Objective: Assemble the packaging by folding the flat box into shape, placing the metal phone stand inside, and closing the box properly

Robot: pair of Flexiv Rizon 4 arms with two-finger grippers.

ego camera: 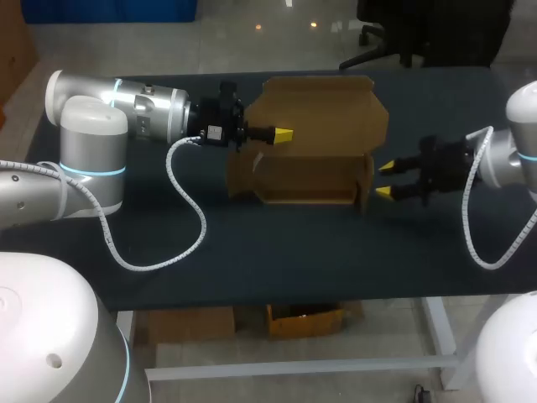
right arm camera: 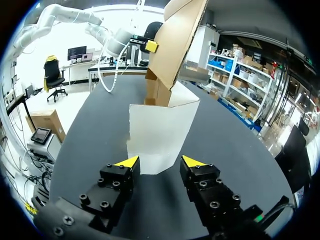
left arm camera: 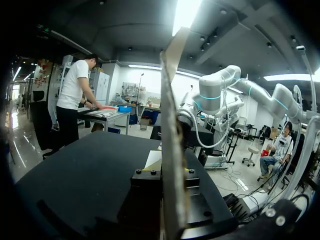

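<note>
Dark table (ego camera: 277, 252) carries cardboard box (ego camera: 306, 178), lid standing upright, interior hidden. Left gripper (ego camera: 284, 134) at box's left side, fingers clamped on raised lid panel. Right gripper (ego camera: 384, 180) just beside box's right wall, fingers spread apart, holding nothing.

black table (ego camera: 277, 252), white legs (ego camera: 439, 329)

Brown box (ego camera: 319, 126) (white end), black table (ego camera: 252, 243)
</note>
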